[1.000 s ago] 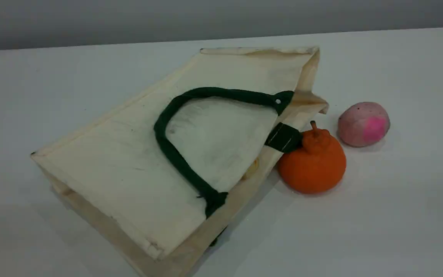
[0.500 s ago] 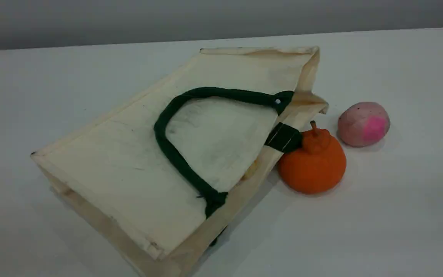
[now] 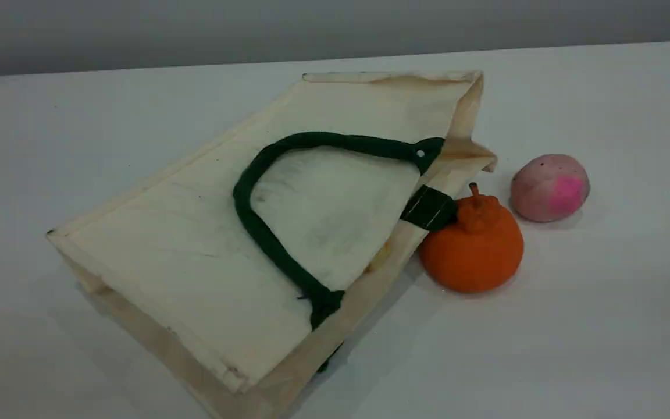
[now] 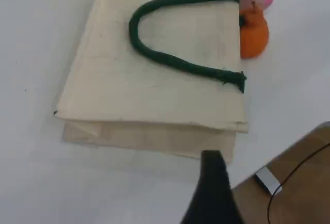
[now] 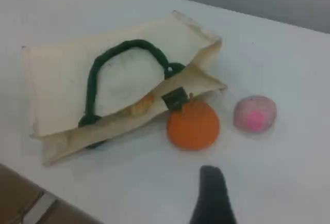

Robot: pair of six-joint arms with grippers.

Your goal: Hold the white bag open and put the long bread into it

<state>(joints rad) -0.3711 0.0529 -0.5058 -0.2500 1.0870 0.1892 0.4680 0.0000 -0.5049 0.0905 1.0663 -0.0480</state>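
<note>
The white bag [image 3: 195, 244] lies flat on the table with its dark green handle [image 3: 259, 233] draped over the top panel and its mouth facing right. Inside that mouth a small golden-orange sliver shows, the long bread [image 3: 380, 256], mostly hidden by canvas; the right wrist view catches it too [image 5: 143, 101]. Neither arm appears in the scene view. In the left wrist view my left gripper [image 4: 212, 162] hovers off the bag's [image 4: 129, 90] near folded side, by the mouth corner. My right gripper [image 5: 210, 175] hangs well back from the bag's [image 5: 56, 79] mouth. Nothing is held in either.
An orange pear-shaped fruit [image 3: 474, 250] rests against the bag's mouth and green strap tab [image 3: 428, 208]. A pink lump with a brighter pink patch [image 3: 550, 187] sits just right of it. The table's edge and a brown floor with a cable [image 4: 289, 182] show near the bag's folded side.
</note>
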